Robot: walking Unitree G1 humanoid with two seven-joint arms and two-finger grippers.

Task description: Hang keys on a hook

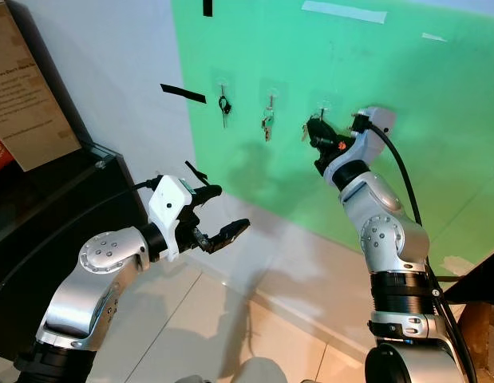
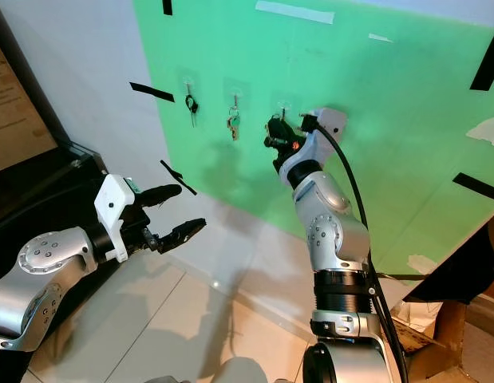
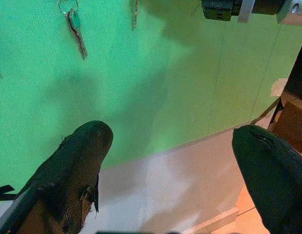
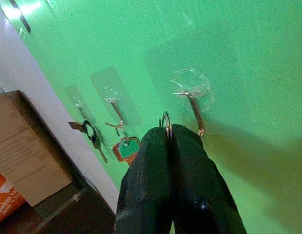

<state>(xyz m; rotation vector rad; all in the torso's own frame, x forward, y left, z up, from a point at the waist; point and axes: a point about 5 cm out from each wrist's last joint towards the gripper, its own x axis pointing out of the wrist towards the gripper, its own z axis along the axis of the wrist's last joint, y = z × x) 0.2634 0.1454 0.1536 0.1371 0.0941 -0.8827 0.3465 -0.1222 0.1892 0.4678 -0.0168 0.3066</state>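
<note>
Right gripper (image 4: 169, 134) is clamped on the key ring (image 4: 166, 119), raised against the green wall (image 1: 438, 96) just beside the empty hook (image 4: 193, 105). From that hook, the ring lies just toward the two occupied hooks. Keys below are hidden by my fingers. Left gripper (image 1: 219, 214) hangs open, well apart.

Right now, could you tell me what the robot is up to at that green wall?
The right gripper is shut on a key ring, held up beside the bare rightmost hook on the green wall; the ring is not yet on it. The two hooks to its left already carry keys. The left gripper hangs open lower down, away from the wall.
</note>
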